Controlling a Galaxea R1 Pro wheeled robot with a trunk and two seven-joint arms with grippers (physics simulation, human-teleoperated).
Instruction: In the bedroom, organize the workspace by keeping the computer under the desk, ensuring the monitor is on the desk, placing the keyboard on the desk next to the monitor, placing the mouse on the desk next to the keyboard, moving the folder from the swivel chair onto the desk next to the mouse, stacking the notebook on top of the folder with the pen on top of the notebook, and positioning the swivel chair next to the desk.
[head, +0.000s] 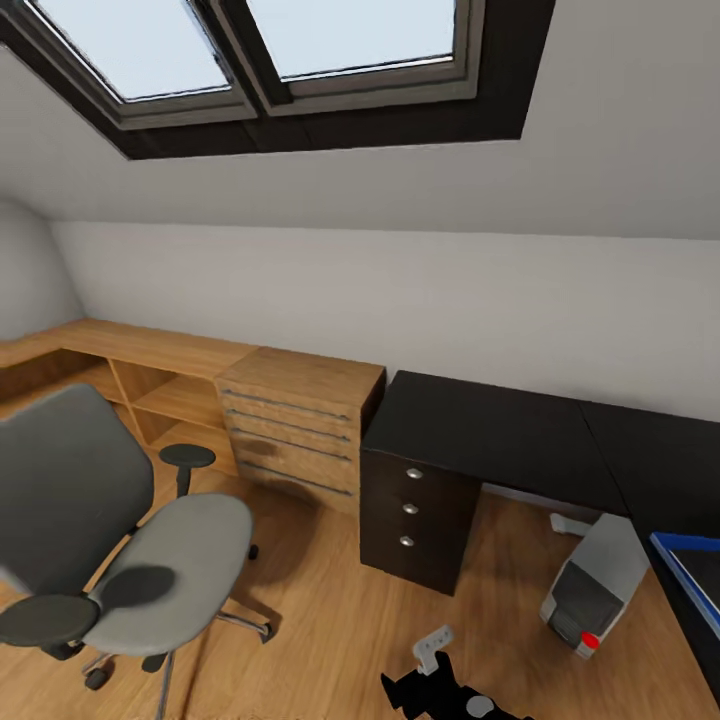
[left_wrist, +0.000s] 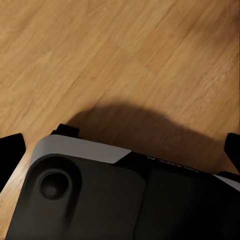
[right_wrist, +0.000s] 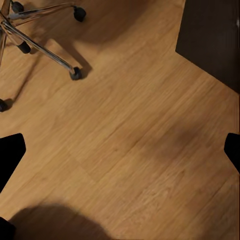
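The swivel chair (head: 150, 540) stands at the left on the wooden floor with a bare grey seat. Its chrome star base (right_wrist: 40, 45) and castors show in the right wrist view. The black-topped desk (head: 500, 430) runs along the back wall to the right. The pale computer (head: 600, 585) sits on the floor under its right part. A flat bright blue edge (head: 690, 570), perhaps the folder, lies on the desk at the far right. My left gripper (left_wrist: 120, 152) and right gripper (right_wrist: 120, 152) hang open over the floor, holding nothing. The monitor, keyboard, mouse, notebook and pen are out of view.
A light wooden drawer chest (head: 300, 430) and a low wooden shelf (head: 130, 370) stand left of the desk. A black drawer pedestal (head: 410, 520) carries the desk's left end. My own dark base (left_wrist: 100, 195) is below the left gripper. Bare floor lies between chair and desk.
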